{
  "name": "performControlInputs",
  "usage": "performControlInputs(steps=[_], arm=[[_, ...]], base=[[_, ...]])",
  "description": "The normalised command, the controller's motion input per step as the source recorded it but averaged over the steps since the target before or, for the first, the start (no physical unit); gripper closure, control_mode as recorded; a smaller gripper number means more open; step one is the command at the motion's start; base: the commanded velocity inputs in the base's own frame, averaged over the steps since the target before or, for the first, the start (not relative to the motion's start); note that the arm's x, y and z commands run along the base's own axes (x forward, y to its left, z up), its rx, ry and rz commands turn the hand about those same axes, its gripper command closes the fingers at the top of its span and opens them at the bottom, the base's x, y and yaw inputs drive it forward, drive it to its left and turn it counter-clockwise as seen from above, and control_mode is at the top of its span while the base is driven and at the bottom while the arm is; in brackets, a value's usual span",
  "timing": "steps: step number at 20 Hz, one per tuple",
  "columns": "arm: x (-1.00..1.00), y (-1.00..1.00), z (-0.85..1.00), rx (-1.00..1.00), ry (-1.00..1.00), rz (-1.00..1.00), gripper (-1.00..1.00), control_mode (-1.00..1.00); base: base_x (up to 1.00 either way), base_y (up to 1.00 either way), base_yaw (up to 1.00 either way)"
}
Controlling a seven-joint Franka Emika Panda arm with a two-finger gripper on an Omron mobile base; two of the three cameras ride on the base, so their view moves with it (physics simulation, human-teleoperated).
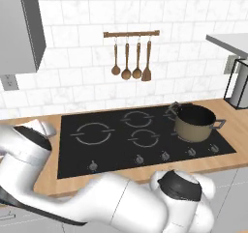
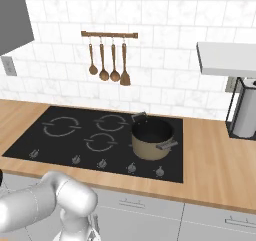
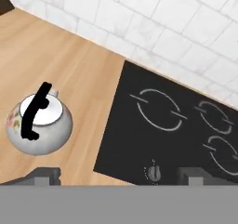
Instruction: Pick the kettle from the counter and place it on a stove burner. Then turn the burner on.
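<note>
In the hand view we see our gripper [image 3: 116,173] with its dark fingertips spread wide apart, holding nothing. The small squat silvery-white kettle [image 3: 40,124] with a black arched handle stands on the light brown wooden counter [image 3: 60,60], beside the black glass cooktop [image 3: 139,139], untouched.

White marble-look tiles [image 1: 82,58] are covering the back wall, and a wooden rail [image 1: 131,34] is hanging there with four wooden utensils [image 1: 131,63] dangling from it. A black cooktop [image 2: 75,135] is sitting in the surface – a row of knobs [image 2: 102,162] is running along its front edge. Grey drawers [image 2: 150,215] are showing below. A grey cabinet [image 1: 22,29] is hanging at the left, a wall socket [image 2: 8,65] sitting just under it, and a white shelf [image 2: 225,59] is jutting out at the right.
</note>
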Motion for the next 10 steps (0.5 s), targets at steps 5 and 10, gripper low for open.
performControlInputs(steps=[5, 10], arm=[[0.45, -0.44, -0.83, 0.37, 0.12, 0.00, -1.00, -1.00], [0.27, -0.10, -0.95, 0.22, -0.01, 0.00, -1.00, -1.00]], base=[[0.00, 0.00, 0.00], [0.00, 0.00, 0.00]])
